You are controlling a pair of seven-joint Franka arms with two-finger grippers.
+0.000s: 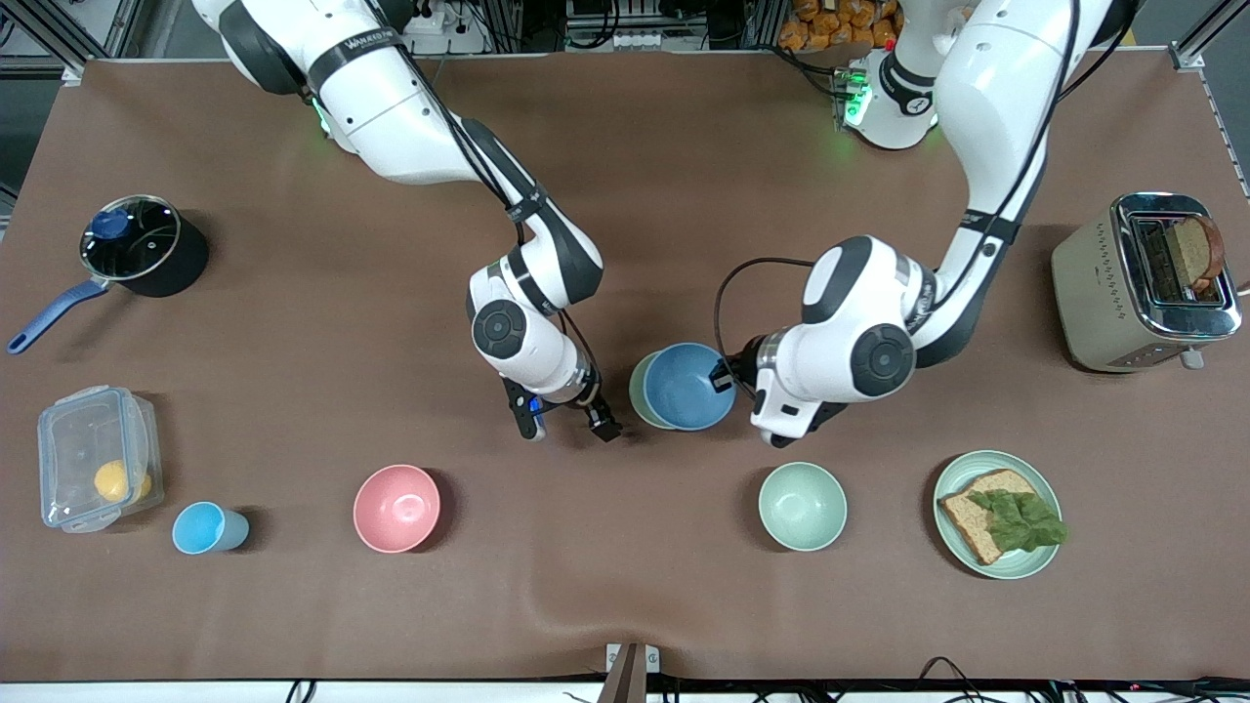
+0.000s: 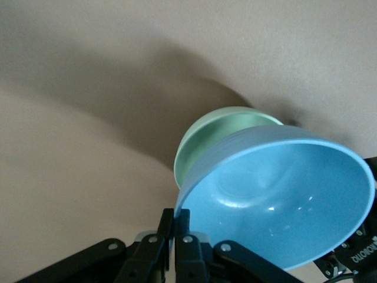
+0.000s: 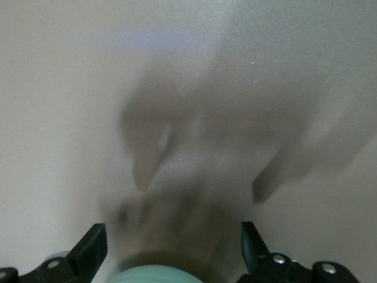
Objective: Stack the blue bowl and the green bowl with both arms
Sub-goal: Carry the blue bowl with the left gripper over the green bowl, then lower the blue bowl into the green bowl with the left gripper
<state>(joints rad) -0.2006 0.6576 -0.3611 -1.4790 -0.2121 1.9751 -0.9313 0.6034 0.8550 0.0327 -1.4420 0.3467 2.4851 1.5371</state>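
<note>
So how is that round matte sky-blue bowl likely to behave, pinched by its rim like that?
The round matte sky-blue bowl looks rigid: the left gripper pinches its thin rim and the shape holds. It hangs tilted over the sage-green bowl, so it may pivot in that pinch. Its smooth walls could slip. The right gripper is open beside the bowls.

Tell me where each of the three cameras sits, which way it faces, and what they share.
Front view: high across the table, looking down at both arms, the blue bowl held by the left gripper, and the open right gripper.
Left wrist view: on the left wrist, facing the blue bowl over the green bowl; its jaws grip the rim.
Right wrist view: looks at the table; jaws apart.
Shared: both bowls, front and left wrist.
</note>
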